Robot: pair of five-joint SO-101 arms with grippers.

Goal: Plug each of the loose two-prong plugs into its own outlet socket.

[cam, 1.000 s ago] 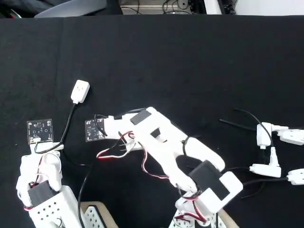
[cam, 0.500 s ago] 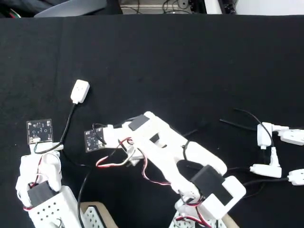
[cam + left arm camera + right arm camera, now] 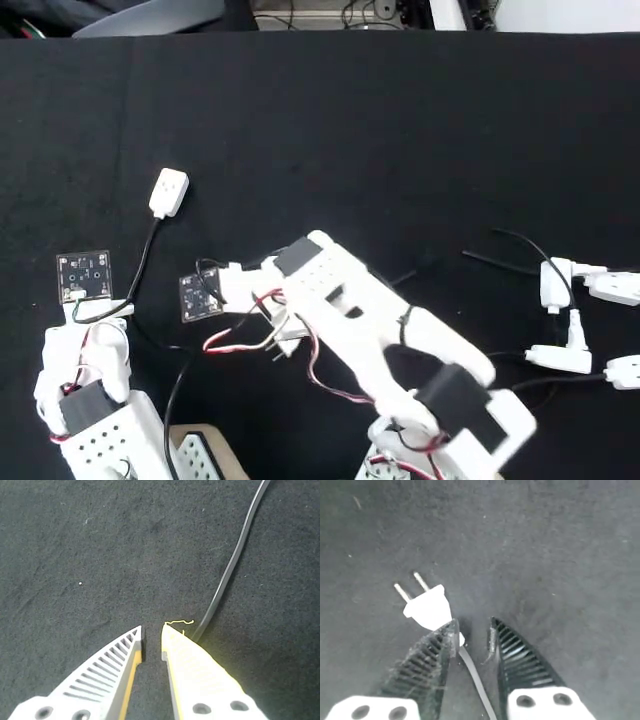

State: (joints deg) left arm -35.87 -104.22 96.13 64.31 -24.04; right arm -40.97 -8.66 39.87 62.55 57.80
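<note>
Hovering my right claw [image 3: 473, 625] open, nothing gripped, cord [image 3: 470, 662] running through the gap and the white plug [image 3: 426, 607] just beyond one fingertip [image 3: 451, 630], prongs [image 3: 412, 587] pointing away. Looks like light, hard, slick plastic; the cord's floppy, so I'd pinch the plug's body.

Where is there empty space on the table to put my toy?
Most room is the far half of the black table, beyond the white socket and the right arm. A smaller bare patch lies between that arm and the white plugs and sockets bunched at the right edge. It's crowded near the left arm, where the black cable runs.
</note>
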